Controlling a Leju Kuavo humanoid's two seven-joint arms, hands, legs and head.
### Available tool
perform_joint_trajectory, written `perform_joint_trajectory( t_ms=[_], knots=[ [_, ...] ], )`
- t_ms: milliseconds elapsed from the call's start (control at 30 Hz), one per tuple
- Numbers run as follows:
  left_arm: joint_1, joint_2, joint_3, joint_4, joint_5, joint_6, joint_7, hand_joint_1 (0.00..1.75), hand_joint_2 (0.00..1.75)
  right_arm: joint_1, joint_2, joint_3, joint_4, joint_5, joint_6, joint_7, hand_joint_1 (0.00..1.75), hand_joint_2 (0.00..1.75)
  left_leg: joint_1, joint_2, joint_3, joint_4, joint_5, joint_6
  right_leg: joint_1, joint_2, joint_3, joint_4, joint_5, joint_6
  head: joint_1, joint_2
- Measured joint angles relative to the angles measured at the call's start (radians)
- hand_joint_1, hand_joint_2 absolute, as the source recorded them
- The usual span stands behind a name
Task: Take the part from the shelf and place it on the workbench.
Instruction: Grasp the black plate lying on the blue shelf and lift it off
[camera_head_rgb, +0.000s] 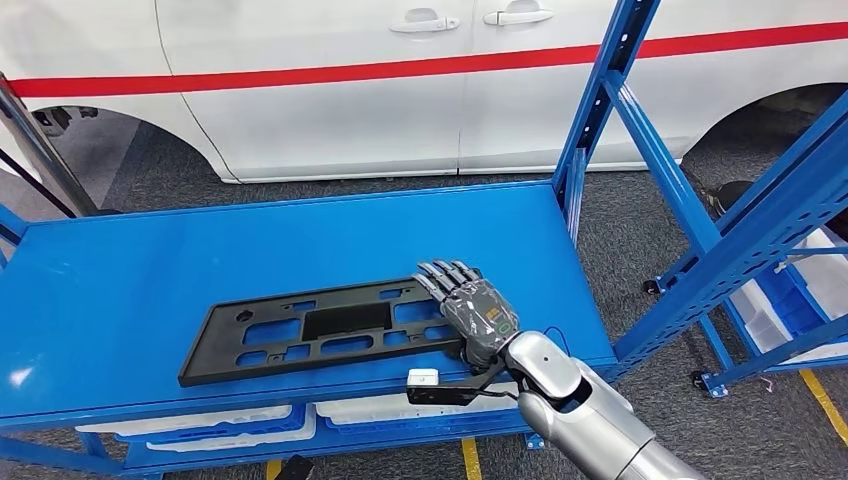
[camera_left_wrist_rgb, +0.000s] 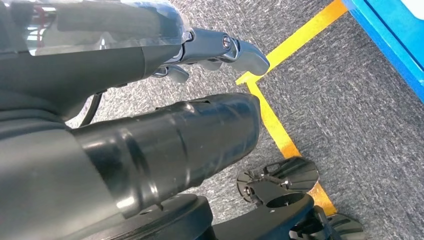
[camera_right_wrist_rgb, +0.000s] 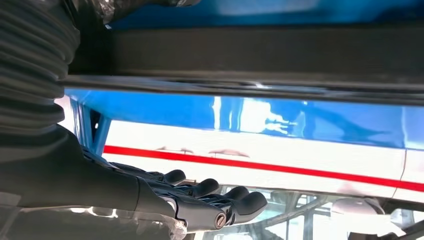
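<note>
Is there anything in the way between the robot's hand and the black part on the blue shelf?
No, nothing visible is in the way. The right hand already lies over the right end of the black part on the blue shelf. The fingers are open and don't have a grip on it.

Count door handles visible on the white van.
2: both white door handles sit side by side above the red stripe, one left, one right. Others may lie outside the frame.
</note>
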Motion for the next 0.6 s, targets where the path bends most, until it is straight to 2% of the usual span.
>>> perform_joint_trajectory(
  t_ms=[433,467,567,600],
  knots=[
    [-0.011,0.0,-0.023,0.0,-0.014,-0.007,0.012,0.0,0.0,-0.075,0.08,0.008,0.112,0.039,0.002,0.012,0.0,1.75,0.0,0.0,0.0,0.0,0.0,0.0,0.0,0.0,0.0,0.0,0.0,0.0,0.0,0.0],
    [-0.012,0.0,-0.023,0.0,-0.015,-0.008,0.013,0.0,0.0,-0.078,0.085,0.009,0.126,0.037,0.002,0.01,0.11,1.75,0.0,0.0,0.0,0.0,0.0,0.0,0.0,0.0,0.0,0.0,0.0,0.0,0.0,0.0],
    [-0.012,0.0,-0.024,0.0,-0.015,-0.012,0.015,0.0,0.0,-0.082,0.096,0.011,0.171,0.026,0.003,0.0,1.37,1.75,0.0,0.0,0.0,0.0,0.0,0.0,0.0,0.0,0.0,0.0,0.0,0.0,0.0,0.0],
    [-0.013,0.0,-0.024,0.0,-0.015,-0.012,0.015,0.0,0.0,-0.082,0.099,0.011,0.185,0.021,0.005,-0.005,1.68,1.75,0.0,0.0,0.0,0.0,0.0,0.0,0.0,0.0,0.0,0.0,0.0,0.0,0.0,0.0]
  ],
)
